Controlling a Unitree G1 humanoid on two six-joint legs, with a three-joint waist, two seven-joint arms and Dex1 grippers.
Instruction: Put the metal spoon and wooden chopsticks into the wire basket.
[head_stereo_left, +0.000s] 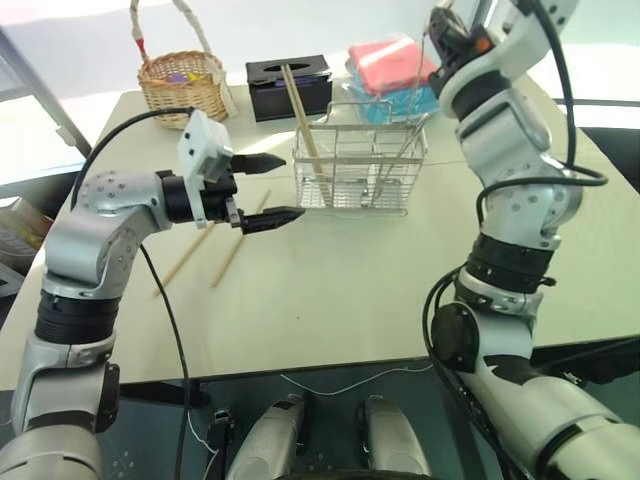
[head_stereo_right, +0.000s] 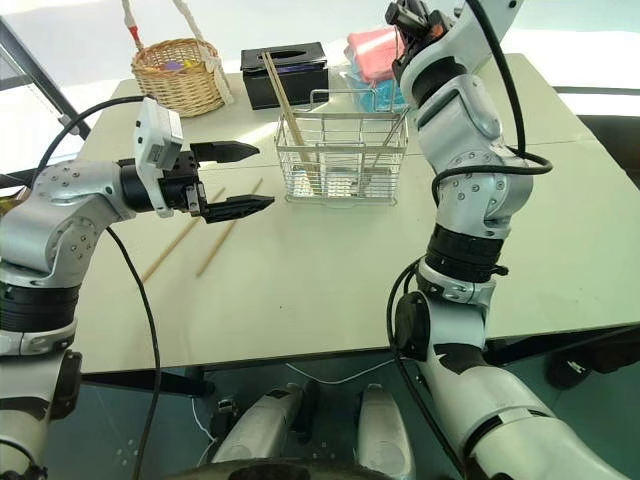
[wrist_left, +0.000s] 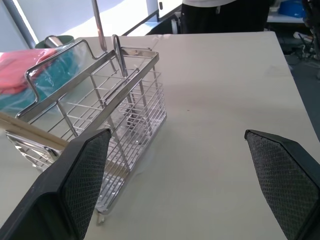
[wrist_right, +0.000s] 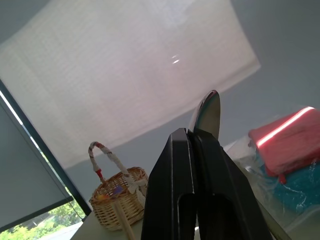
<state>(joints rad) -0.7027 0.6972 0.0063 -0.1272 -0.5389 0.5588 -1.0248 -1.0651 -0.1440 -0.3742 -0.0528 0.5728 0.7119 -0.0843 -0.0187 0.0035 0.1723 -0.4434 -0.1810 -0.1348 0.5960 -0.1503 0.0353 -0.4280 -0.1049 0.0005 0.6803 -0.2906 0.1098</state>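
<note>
So the wire basket (head_stereo_left: 360, 165) sits mid-table, and two chopsticks are already in it, leaning out over the back-left corner toward 11 o'clock. Call that part done.

The spoon (wrist_right: 207, 112) isn't in yet. Your right gripper (wrist_right: 192, 132) is clamped tight on it, fingers pressed together with the shiny bowl poking out past the tips. That hand hangs up at about 1 o'clock from the basket, above its right end. From the left wrist camera a thin metal rod comes down over the basket rim, and I'd guess that's the handle, but I can't say for sure it's inside.

Two loose chopsticks (head_stereo_left: 238, 245) lie flat on the table at roughly 8 o'clock from the basket, side by side but apart. Your left gripper (head_stereo_left: 292, 187) hovers at 9 o'clock, just beside the basket's left wall, fingers spread wide, nothing in them.

So what's left: drop the spoon, then grab those sticks.

Further out there's a wicker basket (head_stereo_left: 185, 85) at 10 o'clock, a black tissue box (head_stereo_left: 290, 85) at 11 and a pink pack (head_stereo_left: 390, 60) at 12.
</note>
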